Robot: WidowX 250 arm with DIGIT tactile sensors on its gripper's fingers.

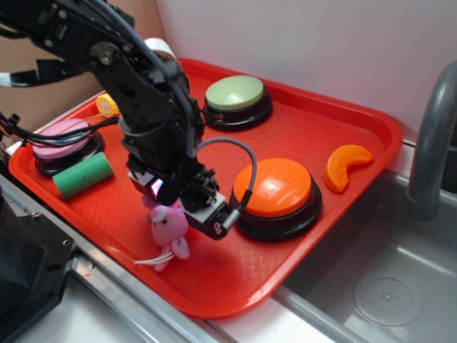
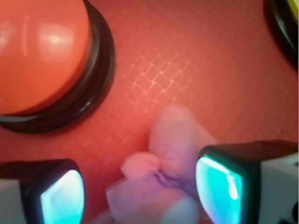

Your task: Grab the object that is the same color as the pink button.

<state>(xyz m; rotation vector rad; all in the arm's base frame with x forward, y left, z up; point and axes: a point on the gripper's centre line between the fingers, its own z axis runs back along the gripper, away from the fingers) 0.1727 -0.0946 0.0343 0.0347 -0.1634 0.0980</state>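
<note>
Pink plush toy on red tray; arm bent downward, tool wide, straddling toy.

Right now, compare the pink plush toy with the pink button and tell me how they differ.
The pink plush toy is soft and animal-shaped with a thin white string tail; the pink button is a round dome on a black base. The toy looks smaller than the button. The toy lies near the tray's front edge, between the fingers of the gripper; the button sits at the far left, beside a green cylinder. Both are pink.
</note>
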